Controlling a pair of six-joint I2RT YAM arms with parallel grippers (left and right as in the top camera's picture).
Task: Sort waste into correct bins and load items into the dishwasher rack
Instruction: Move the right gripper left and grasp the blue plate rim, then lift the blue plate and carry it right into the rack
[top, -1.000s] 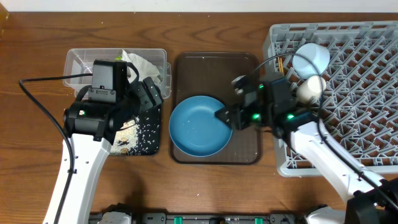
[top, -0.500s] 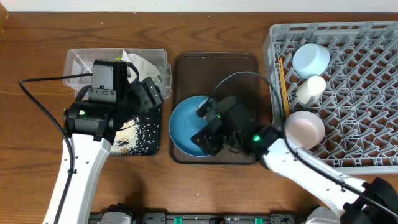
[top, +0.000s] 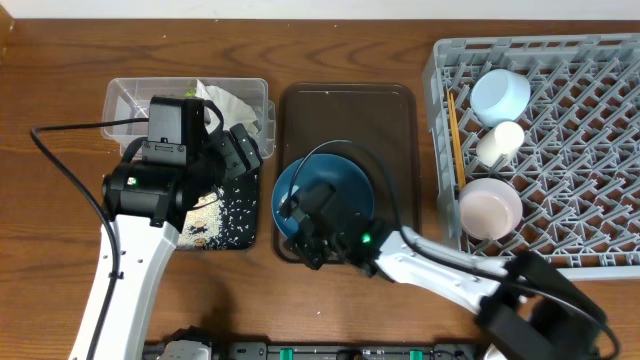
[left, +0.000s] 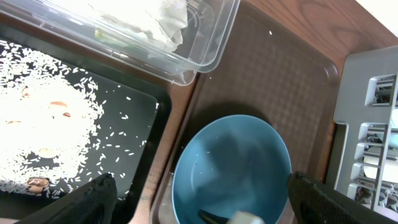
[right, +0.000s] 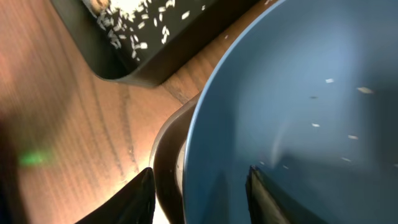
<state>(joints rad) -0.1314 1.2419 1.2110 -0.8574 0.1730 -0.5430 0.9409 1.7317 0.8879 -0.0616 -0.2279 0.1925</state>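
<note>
- Dish (right: 298, 93) rim at its 7 o'clock sits between the right claw (right: 199, 190) jaws, unclamped; a shallow bite could let it slip.
- Left claw (left: 202, 190) gapes empty.

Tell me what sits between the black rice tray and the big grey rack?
A brown serving tray carrying the blue dish, clearest in the overhead view.

The wide dish (top: 345, 185) is plain mid-blue, flecked with a few white grains, on a dark brown tray (top: 350, 120) with a fine dotted texture. White rice (left: 43, 124) speckles the black tray (left: 143, 143). The rack (top: 590, 170) is a pale grey lattice, holding a light-blue bowl (top: 500, 95), a white cup (top: 498, 143), a bowl that looks pinkish-white (top: 490, 208), and yellowish chopsticks (top: 455, 140). The counter (top: 60, 60) is reddish-brown wood grain
</note>
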